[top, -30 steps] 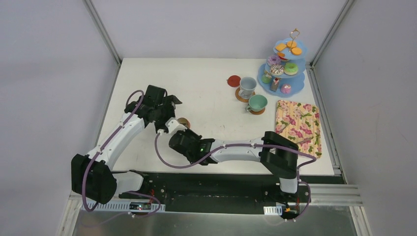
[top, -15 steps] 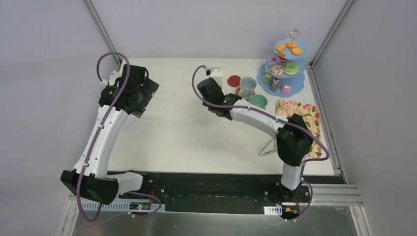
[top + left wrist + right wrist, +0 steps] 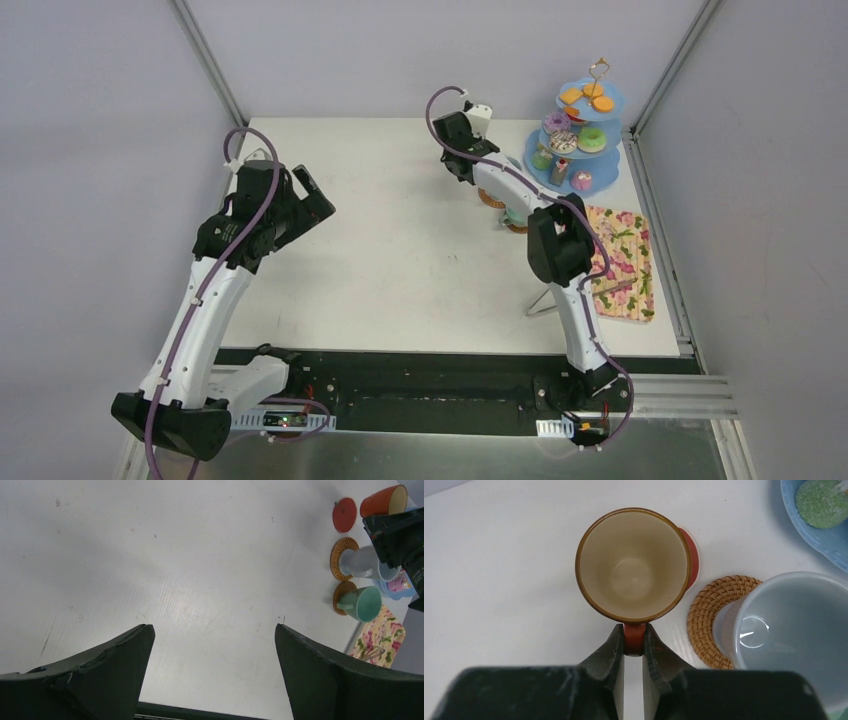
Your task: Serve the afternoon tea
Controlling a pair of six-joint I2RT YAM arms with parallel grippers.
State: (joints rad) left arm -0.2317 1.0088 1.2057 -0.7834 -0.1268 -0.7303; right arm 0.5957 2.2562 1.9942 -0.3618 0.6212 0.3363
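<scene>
Table [image 3: 400,260] first: white, with everything for tea gathered in its far right corner. We see the left arm [image 3: 215,290] raised over the left side, well apart from the tea things, while the right arm [image 3: 560,250] stretches out to the far edge beside the three-tier stand [image 3: 535,172]. That light-blue stand is upright in the corner, and the floral tray [image 3: 610,260] lies flat just nearer than it.

On to the tools. The left gripper [image 3: 212,627] hangs over bare table, fingers spread wide with nothing between them. The right gripper [image 3: 633,631] has its fingers pinched on the handle of the orange cup [image 3: 634,565], mouth up and empty.

That cup sits over the red coaster [image 3: 693,560], which peeks out on one side; we cannot tell whether the base touches it. Just beside it, the grey-blue cup [image 3: 794,630] stands on a woven coaster [image 3: 706,610]. The mint green cup [image 3: 365,603] stands on a second woven coaster [image 3: 338,597] close to the tray's corner.

Smallest of all: donuts [image 3: 592,138] on the middle tier and orange biscuits [image 3: 572,96] on top.
</scene>
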